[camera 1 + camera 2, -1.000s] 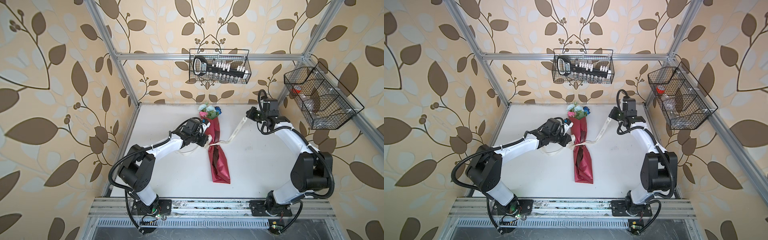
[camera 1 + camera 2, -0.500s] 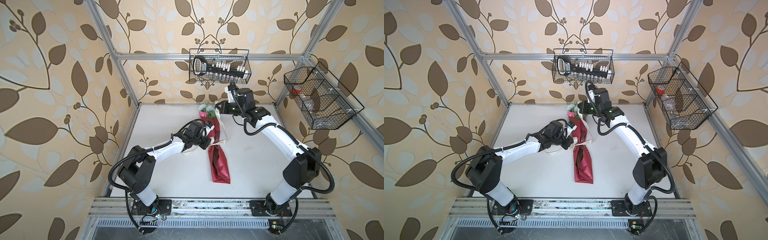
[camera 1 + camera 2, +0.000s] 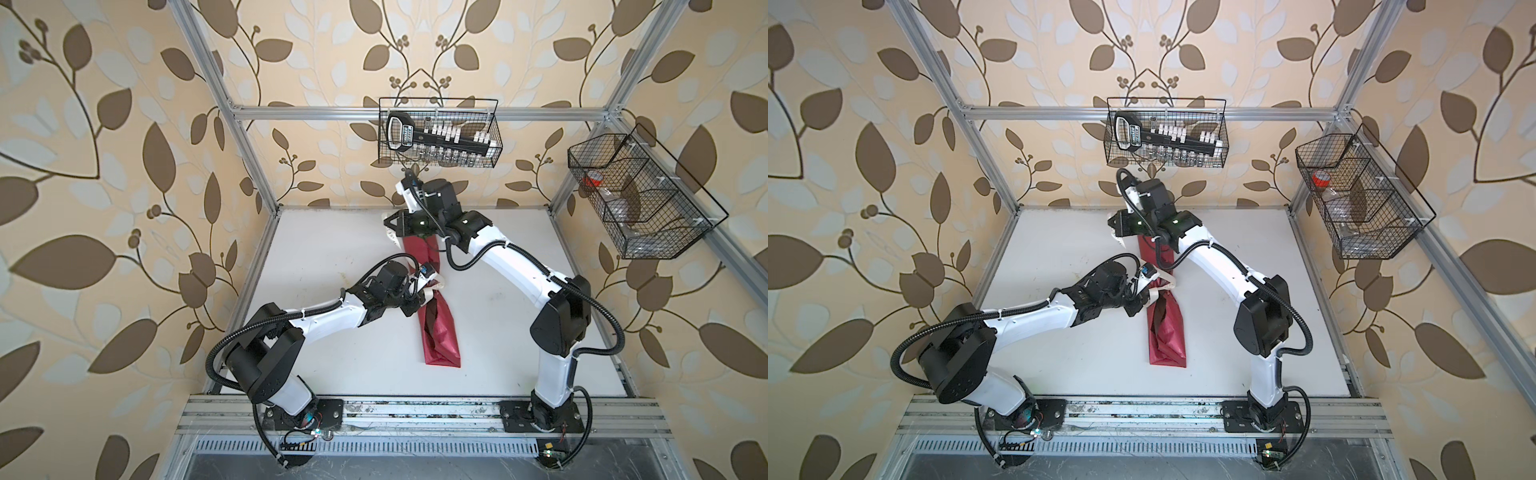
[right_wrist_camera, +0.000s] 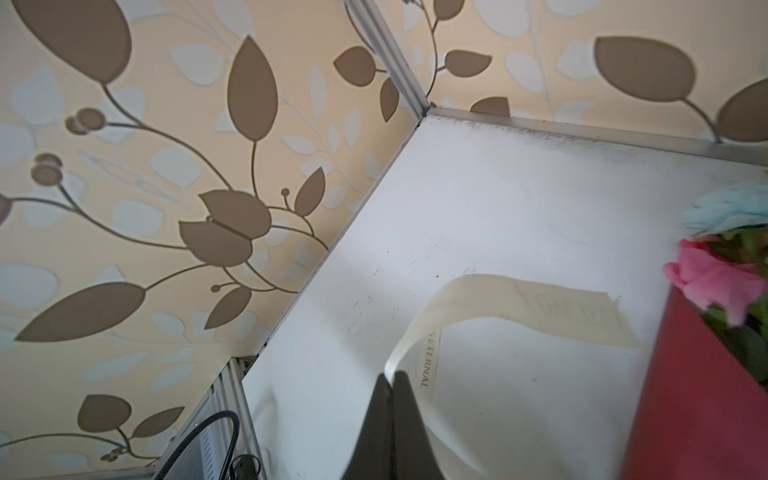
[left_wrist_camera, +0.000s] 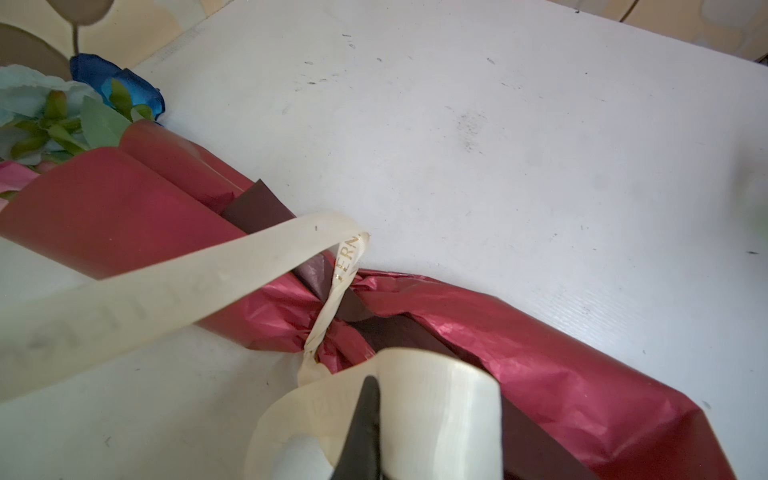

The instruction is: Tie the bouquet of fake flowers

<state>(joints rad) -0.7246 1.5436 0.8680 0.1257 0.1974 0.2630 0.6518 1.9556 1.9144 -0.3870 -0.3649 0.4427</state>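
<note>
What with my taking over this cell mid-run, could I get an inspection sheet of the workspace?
Surface: white table, scuffed with small dark marks.
Job's things: bouquet of fake flowers lying in the red wrapping sheet; cream printed ribbon twisted round the wrap's waist.
Clutter: nothing seen.
Grippers: left gripper shut on a ribbon loop by the waist; right gripper shut on the ribbon's other strand, near the blooms.
Cables: black conduit along each arm; no snag visible.
Surroundings: back wire basket holding a black socket rack; side wire basket; leaf wallpaper; aluminium frame.
</note>
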